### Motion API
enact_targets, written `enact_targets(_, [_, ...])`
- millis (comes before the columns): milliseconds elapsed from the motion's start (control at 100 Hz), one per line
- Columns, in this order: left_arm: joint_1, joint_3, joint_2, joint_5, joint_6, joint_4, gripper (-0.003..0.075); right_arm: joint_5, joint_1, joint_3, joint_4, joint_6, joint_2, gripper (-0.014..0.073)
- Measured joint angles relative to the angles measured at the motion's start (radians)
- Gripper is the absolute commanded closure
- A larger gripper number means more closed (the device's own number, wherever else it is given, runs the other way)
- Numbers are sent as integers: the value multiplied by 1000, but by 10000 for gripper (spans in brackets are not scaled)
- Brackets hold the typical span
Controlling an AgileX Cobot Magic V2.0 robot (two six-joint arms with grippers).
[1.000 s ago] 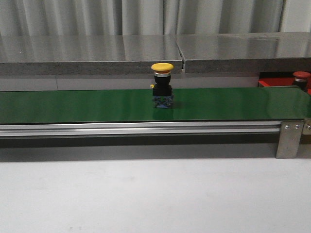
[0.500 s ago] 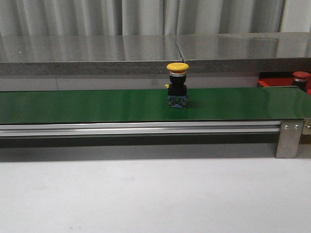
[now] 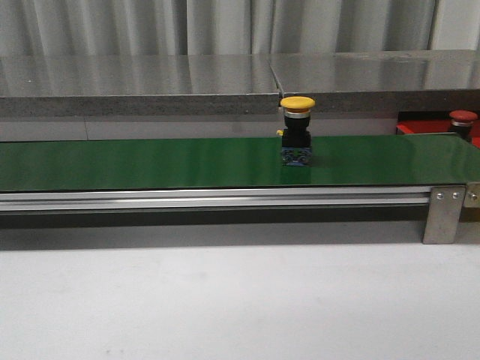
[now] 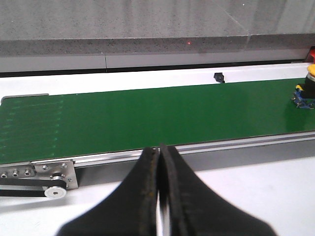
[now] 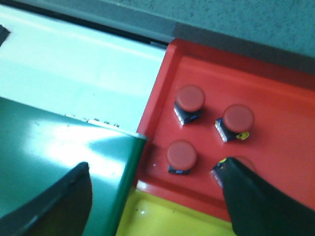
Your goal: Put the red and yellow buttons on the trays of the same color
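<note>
Nearest us, our left tool (image 4: pixel 160 187) hangs clenched on nothing over the white tabletop (image 3: pixel 240 300); our right tool (image 5: pixel 157 196) is spread wide above the red tray (image 5: pixel 275 98) holding red buttons (image 5: pixel 190 98). Farther out, a yellow button (image 3: pixel 297 129) stands upright on the green belt (image 3: pixel 150 163).

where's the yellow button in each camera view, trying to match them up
Front view: the yellow button stands upright on the green belt, right of centre.
Left wrist view: the same button is cut off by the frame edge, at the far end of the belt.
Right wrist view: not in it; only red buttons on the red tray show.
Shared landmark: the green belt, seen in all three.
</note>
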Motion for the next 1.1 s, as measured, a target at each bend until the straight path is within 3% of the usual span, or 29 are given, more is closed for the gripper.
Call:
enact_targets(310, [0, 0, 0, 0, 0, 0, 739, -95, 30, 376, 27, -71, -189, 49])
enact_targets(560, [0, 0, 0, 0, 0, 0, 739, -255, 203, 594, 31, -122, -196, 49])
enact_targets(780, [0, 0, 0, 0, 0, 0, 739, -366, 348, 635, 36, -137, -153, 49])
enact_targets(1100, [0, 0, 0, 0, 0, 0, 739, -481, 448, 625, 44, -137, -90, 49])
